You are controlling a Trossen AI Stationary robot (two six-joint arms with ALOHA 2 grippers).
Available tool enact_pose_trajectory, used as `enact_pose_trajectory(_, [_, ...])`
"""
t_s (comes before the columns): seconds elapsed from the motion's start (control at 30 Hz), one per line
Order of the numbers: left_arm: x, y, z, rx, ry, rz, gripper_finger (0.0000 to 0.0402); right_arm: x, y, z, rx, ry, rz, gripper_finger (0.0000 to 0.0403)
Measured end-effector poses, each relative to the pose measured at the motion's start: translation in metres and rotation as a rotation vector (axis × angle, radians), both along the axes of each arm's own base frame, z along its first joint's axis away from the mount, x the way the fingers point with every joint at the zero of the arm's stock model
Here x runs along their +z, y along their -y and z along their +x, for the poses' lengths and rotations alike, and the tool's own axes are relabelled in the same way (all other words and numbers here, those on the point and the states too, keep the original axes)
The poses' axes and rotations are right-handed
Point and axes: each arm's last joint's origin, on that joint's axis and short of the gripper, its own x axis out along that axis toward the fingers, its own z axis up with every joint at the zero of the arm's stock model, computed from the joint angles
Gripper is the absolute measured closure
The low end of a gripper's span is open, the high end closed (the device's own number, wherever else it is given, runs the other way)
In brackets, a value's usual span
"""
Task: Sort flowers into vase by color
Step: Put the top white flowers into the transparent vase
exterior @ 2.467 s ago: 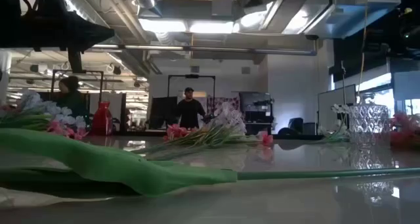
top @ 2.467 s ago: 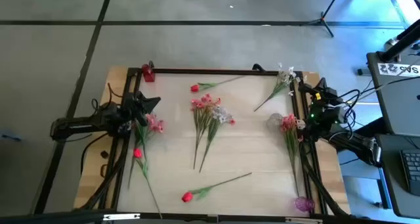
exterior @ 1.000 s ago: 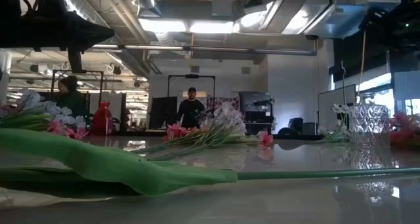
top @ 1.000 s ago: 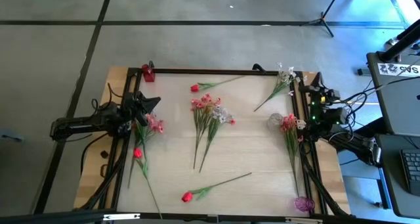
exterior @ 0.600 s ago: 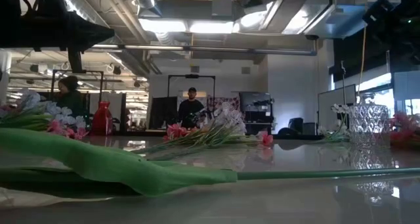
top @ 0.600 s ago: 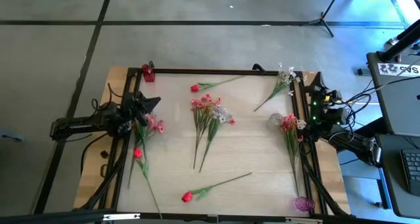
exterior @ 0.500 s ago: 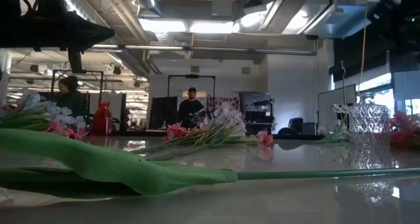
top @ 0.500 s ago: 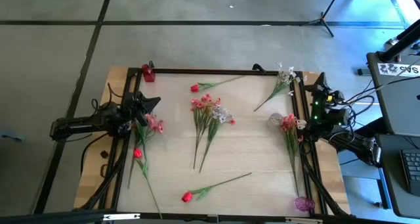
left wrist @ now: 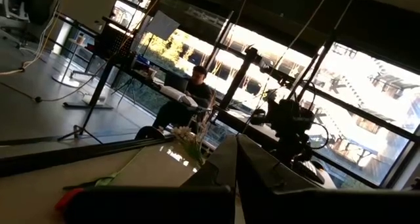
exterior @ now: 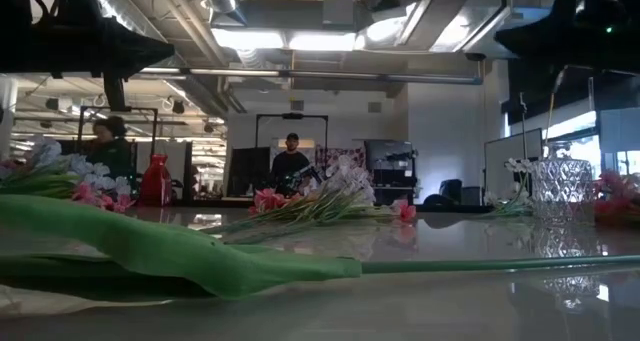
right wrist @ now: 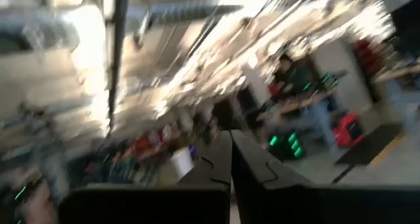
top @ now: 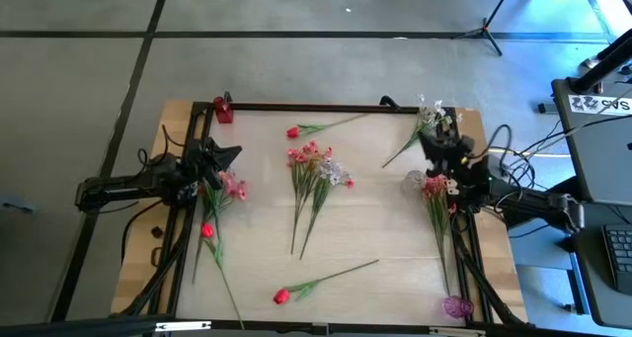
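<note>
Right hand [top: 432, 142] now over table edge

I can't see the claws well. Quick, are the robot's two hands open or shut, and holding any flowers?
Left gripper: shut, holding nothing, at the table's left edge by pink flowers.
Right gripper: shut, holding nothing, near the white flowers.

Flowers [top: 314, 179] lie mid-table [top: 375, 228], between the left gripper [top: 219, 157] and right gripper [top: 433, 141]

You have a tripod stand [top: 486, 29] on the floor at the upper right of the high view. In the low view, one person [exterior: 291, 162] stands mid-frame in the background, and another person [exterior: 107, 146] is at the left. A keyboard [top: 619, 253] sits at the right edge.
</note>
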Motion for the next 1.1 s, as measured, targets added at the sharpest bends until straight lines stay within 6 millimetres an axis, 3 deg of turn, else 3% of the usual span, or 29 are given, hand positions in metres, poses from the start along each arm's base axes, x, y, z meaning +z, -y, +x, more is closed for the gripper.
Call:
enact_pose_trajectory(0.1, [0.0, 0.0, 0.0, 0.0, 0.0, 0.0, 0.0401, 0.0, 0.001, 0.011, 0.02, -0.074, 0.031, 0.04])
enact_pose_trajectory(0.3, [0.0, 0.0, 0.0, 0.0, 0.0, 0.0, 0.0401, 0.004, 0.014, 0.037, -0.186, -0.242, 0.266, 0.0382])
enact_pose_trajectory(0.5, [0.0, 0.0, 0.0, 0.001, 0.0, 0.0, 0.0401, 0.028, 0.044, 0.065, -0.399, -0.357, 0.489, 0.0251])
enact_pose_trajectory(0.67, [0.0, 0.0, 0.0, 0.001, 0.0, 0.0, 0.0401, 0.039, 0.087, 0.066, -0.612, -0.496, 0.777, 0.0151])
enact_pose_trajectory(0.87, [0.0, 0.0, 0.0, 0.001, 0.0, 0.0, 0.0401, 0.018, 0.114, 0.066, -0.741, -0.603, 1.03, 0.0097])
enact_pose_trajectory(1.1, [0.0, 0.0, 0.0, 0.001, 0.0, 0.0, 0.0401, -0.016, 0.119, 0.07, -0.892, -0.656, 1.222, 0.0099])
